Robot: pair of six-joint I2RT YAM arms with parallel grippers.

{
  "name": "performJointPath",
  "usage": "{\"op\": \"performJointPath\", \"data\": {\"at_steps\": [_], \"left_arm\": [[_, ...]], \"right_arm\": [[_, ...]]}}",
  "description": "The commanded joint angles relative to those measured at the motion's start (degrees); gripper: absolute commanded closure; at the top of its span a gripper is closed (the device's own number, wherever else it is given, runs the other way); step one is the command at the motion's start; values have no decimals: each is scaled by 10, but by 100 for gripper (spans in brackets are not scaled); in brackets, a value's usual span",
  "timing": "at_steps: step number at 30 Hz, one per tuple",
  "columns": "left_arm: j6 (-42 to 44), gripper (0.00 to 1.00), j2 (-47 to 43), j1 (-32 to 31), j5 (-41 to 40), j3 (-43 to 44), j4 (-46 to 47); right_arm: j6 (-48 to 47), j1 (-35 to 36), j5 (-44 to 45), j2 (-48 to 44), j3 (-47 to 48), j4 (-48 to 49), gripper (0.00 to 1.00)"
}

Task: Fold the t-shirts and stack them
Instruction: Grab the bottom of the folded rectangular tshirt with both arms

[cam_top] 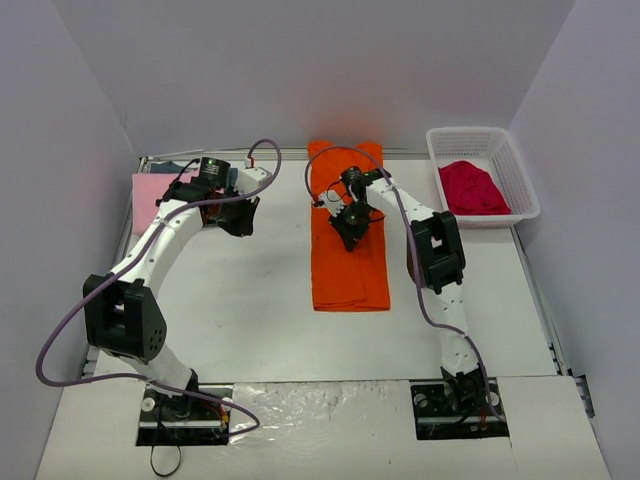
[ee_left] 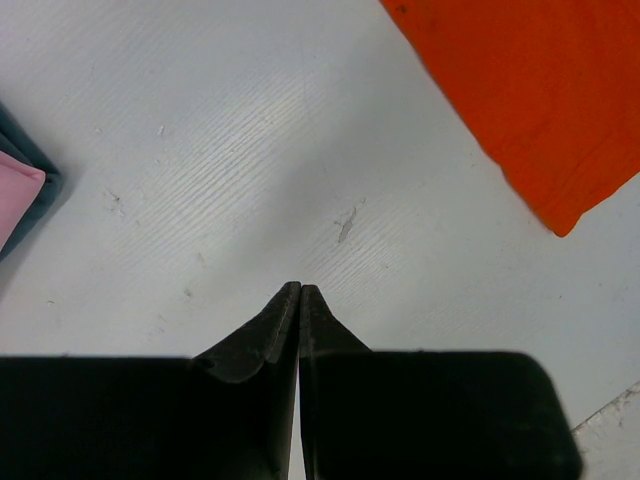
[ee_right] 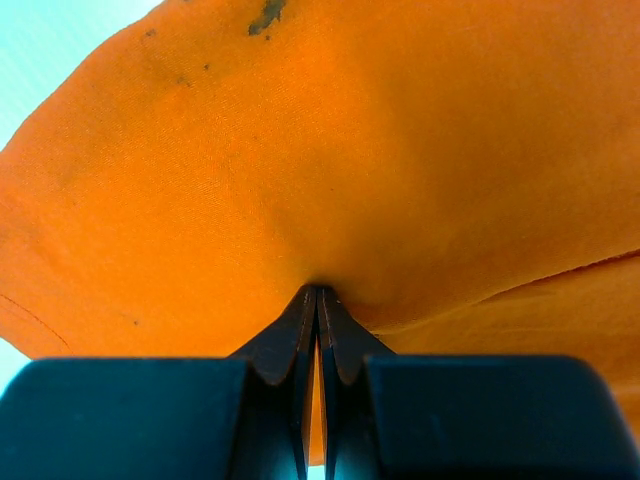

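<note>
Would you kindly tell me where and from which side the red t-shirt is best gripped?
Pinch a raised fold near the middle of the red t-shirt, coming straight down from above. It lies crumpled in the white basket, whose walls would likely hinder a sideways approach, and the bunched cloth offers ridges a gripper can close on.

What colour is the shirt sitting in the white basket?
The shirt in the basket is crimson red; the top external view shows it best.
</note>
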Motion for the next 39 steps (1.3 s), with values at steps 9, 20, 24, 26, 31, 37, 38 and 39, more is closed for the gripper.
{"op": "performJointPath", "data": {"at_steps": [9, 20, 24, 26, 31, 37, 38, 39], "left_arm": [[55, 95, -21, -37, -10, 36, -50], [104, 76, -85, -153, -15, 44, -104], [9, 76, -59, -148, 53, -2, -69], [-41, 78, -32, -137, 98, -29, -41], [-114, 74, 13, -136, 129, -78, 28], [-199, 66, 58, -136, 197, -134, 118], [-224, 66, 65, -136, 210, -148, 131], [-237, 65, 71, -136, 221, -156, 155]], "right_arm": [[-32, -18, 51, -38, -31, 17, 100], [-71, -45, -64, -245, -140, -113, 76], [-63, -113, -73, -361, -255, -67, 76], [-46, -152, -61, -404, -320, -21, 75], [1, -172, -65, -469, -427, 58, 76], [42, -178, -60, -461, -489, 121, 75], [45, -179, -62, -454, -490, 121, 76], [47, -179, -61, -446, -490, 120, 76]]}}
